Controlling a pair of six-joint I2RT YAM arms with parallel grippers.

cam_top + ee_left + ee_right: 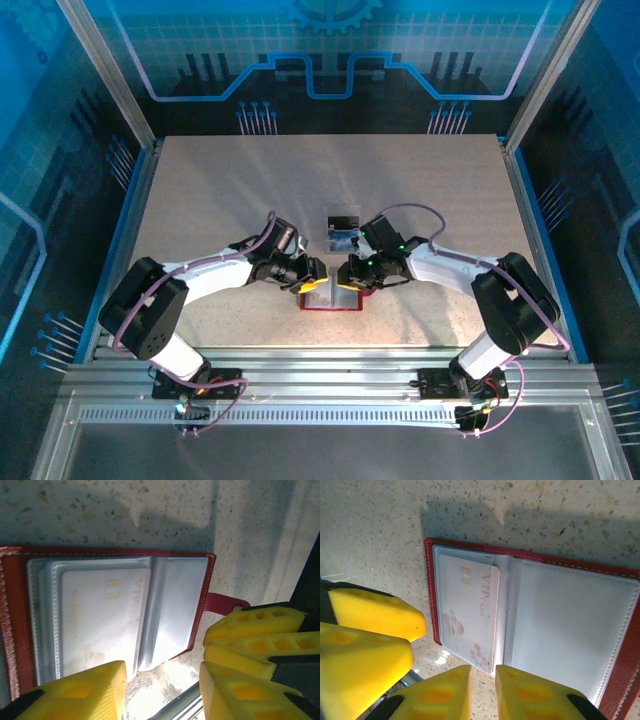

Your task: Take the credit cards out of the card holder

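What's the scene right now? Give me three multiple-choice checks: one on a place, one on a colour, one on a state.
1. Where do the thin dark rectangular card and the thin blue rectangular card lie?
A. on the speckled table, just beyond the holder
B. tucked inside the holder
C. stacked on top of the holder

2. What colour is the VIP card in a clear pocket of the small red leather-like card holder?
A. blue
B. pale pinkish
C. black

3. How does the holder lie?
A. snapped shut
B. open flat
C. standing on edge

Answers: 1 A, the top view shows both on the table past the holder's far edge. 2 B, both wrist views show a pale card. 3 B, its clear pockets face up.
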